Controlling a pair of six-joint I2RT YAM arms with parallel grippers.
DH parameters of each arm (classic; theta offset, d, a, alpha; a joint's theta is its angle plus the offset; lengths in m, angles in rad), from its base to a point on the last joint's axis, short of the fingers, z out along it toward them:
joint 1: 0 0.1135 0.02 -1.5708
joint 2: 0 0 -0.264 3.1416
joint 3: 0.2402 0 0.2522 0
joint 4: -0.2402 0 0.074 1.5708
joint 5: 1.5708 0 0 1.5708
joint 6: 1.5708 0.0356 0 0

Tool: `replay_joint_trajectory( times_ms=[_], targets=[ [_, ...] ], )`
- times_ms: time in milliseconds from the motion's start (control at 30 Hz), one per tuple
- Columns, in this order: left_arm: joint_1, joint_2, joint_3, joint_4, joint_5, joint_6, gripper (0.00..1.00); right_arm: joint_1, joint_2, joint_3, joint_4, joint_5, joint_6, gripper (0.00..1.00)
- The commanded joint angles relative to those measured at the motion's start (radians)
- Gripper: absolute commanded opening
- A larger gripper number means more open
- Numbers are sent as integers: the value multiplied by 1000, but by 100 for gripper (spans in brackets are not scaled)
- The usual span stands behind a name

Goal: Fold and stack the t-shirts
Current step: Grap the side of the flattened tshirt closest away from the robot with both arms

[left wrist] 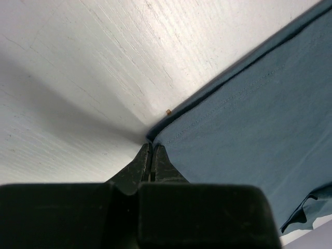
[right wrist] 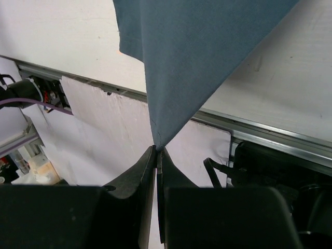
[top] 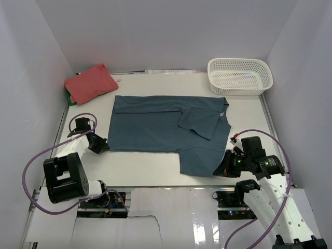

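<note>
The dark teal-blue t-shirt (top: pixel 166 129) lies spread across the middle of the table with its top part folded over. My left gripper (top: pixel 102 146) is shut at its near left corner, and in the left wrist view the fingertips (left wrist: pixel 151 149) pinch that corner of the t-shirt (left wrist: pixel 249 129) low on the table. My right gripper (top: pixel 226 165) is shut on the near right corner. In the right wrist view the cloth (right wrist: pixel 176 62) hangs taut as a point from the jaws (right wrist: pixel 156 151), lifted off the table. The coral-red t-shirt (top: pixel 91 83) lies folded at the back left.
A white lattice basket (top: pixel 239 76) stands at the back right corner. White walls enclose the table on the left, back and right. A metal rail (right wrist: pixel 259 132) runs along the table's near edge, with the arm bases and purple cables (top: pixel 31 171) below.
</note>
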Motion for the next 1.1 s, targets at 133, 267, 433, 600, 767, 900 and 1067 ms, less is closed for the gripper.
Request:
replay_joint_trajectory(
  times_ms=[133, 267, 433, 600, 767, 900, 1067],
  targets=[
    [10, -65, 55, -30, 10, -1, 0, -5, 52, 205, -42, 88, -32, 8],
    [10, -79, 87, -50, 12, -2, 0, -5, 89, 245, -25, 82, -44, 8],
    [10, -79, 127, -74, 6, -10, 0, -5, 147, 299, 1, 77, -67, 8],
    [10, -68, 191, -84, 13, -20, 0, -5, 213, 350, 22, 96, -99, 8],
    [11, -37, 227, -79, 43, -39, 0, -5, 284, 438, 51, 94, -119, 8],
    [10, -34, 228, -59, 40, -60, 0, -5, 347, 517, 57, 107, -145, 8],
    [8, -34, 222, -36, 41, -71, 0, -5, 394, 570, 70, 111, -165, 8]
  ],
)
